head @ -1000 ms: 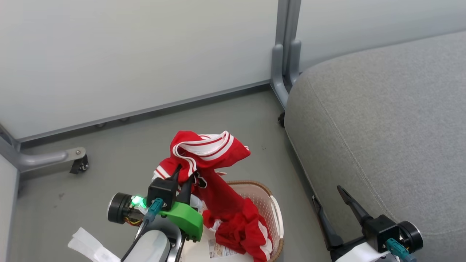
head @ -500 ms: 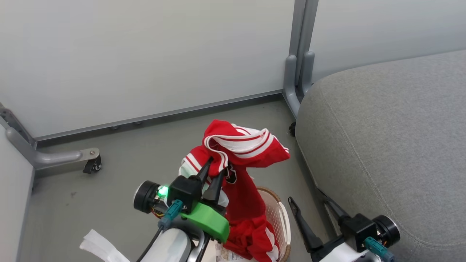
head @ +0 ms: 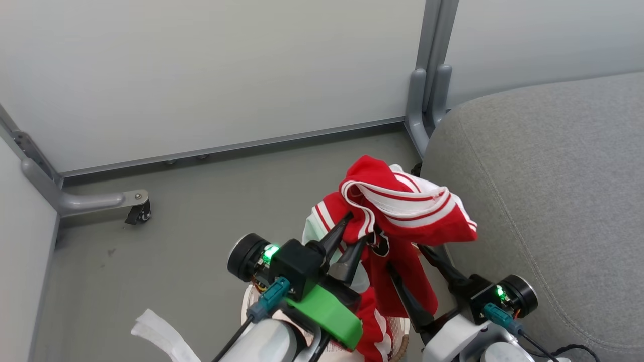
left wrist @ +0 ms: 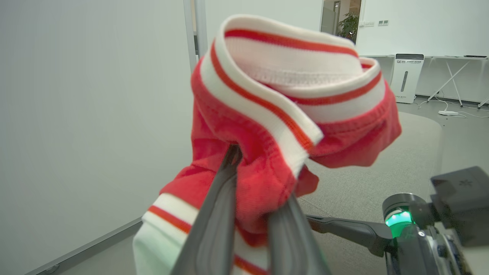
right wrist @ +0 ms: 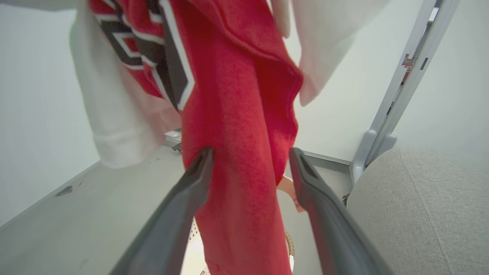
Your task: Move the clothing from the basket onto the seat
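Note:
The clothing [head: 402, 201], a red jersey with white trim, hangs from my left gripper [head: 358, 232], which is shut on a fold near its striped collar. From the left wrist view the collar of the clothing [left wrist: 290, 95] bunches above my left gripper [left wrist: 259, 179]. The lower part of the clothing drops toward the basket [head: 401, 327], mostly hidden under my arms. My right gripper [head: 404, 257] is open, one finger on each side of the hanging cloth. The right wrist view shows the clothing [right wrist: 244, 114] between the spread fingers of my right gripper [right wrist: 251, 152]. The grey seat [head: 553, 176] lies just to the right.
A pale partition wall with a grey metal post [head: 427, 90] stands behind. A caster foot [head: 136, 211] sits on the grey floor at the left. White paper strip [head: 161, 337] lies near my left arm. The seat's rounded edge [right wrist: 420, 198] is close beside my right fingers.
The camera has shifted. My left gripper has carried the jersey up and right, toward the seat. My right gripper has come in from beside the seat and now straddles the hanging cloth.

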Available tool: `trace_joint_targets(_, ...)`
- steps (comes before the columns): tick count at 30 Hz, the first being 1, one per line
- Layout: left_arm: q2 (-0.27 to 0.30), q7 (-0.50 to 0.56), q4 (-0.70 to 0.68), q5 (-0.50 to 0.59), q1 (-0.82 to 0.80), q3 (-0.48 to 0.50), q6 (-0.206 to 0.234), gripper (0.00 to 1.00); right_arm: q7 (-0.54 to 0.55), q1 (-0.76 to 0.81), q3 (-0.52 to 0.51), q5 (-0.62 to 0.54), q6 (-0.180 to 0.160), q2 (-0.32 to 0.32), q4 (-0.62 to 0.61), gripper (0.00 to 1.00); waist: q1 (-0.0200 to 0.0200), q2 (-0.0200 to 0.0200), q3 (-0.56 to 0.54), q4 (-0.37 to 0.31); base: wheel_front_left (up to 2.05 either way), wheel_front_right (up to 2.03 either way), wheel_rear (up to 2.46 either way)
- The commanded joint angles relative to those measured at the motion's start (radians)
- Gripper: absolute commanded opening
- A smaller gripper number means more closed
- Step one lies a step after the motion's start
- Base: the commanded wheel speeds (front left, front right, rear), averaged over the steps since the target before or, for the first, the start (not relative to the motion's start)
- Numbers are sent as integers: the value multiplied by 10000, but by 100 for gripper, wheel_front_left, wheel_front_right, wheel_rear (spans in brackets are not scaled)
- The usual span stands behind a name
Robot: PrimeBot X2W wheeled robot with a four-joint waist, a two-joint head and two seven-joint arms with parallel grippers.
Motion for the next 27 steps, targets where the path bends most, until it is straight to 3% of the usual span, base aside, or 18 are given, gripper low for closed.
trace_joint_targets(1,60,101,-191,-61,139,-28,-23,0,-1,-164,62,96,-10,-71,104,100,0,23,38,59,0,0,0)
trace_joint_targets(7,145,460,-805,-73,185,-189,3,0,1,-393,525,562,-10,-171,660,100,0,23,132,139,0,0,0)
trace_joint_targets(8,160,484,-856,-84,197,-197,15,0,-1,-407,577,668,-10,-154,728,87,0,23,149,132,0,0,0)
trace_joint_targets(9,189,527,-910,-87,199,-197,26,0,-1,-442,735,768,-10,-145,824,49,0,23,168,123,0,0,0)
trace_joint_targets(10,214,531,-950,-93,204,-194,38,0,-1,-505,896,793,-10,-184,886,31,0,23,179,112,0,0,0)
trace_joint_targets(11,245,562,-987,-104,217,-199,48,0,1,-572,1050,871,-10,-215,962,4,0,23,188,98,0,0,0)
trace_joint_targets(12,270,570,-1007,-111,226,-203,55,0,1,-586,1155,977,-10,-227,1038,0,0,23,194,90,0,0,0)
trace_joint_targets(23,441,690,-885,-166,201,-125,212,0,1,-514,1565,1513,-10,-455,1075,0,0,23,263,-1,0,0,0)
trace_joint_targets(25,465,702,-853,-126,194,-115,265,27,-1,-454,1583,1531,-10,-468,1066,0,0,23,261,-15,0,0,0)
trace_joint_targets(26,465,702,-842,-119,190,-117,280,46,1,-439,1590,1556,-10,-470,1057,0,0,23,262,-21,0,0,0)
trace_joint_targets(27,463,706,-830,-134,191,-108,300,80,1,-418,1595,1583,-10,-473,1037,0,0,23,263,-26,0,0,0)
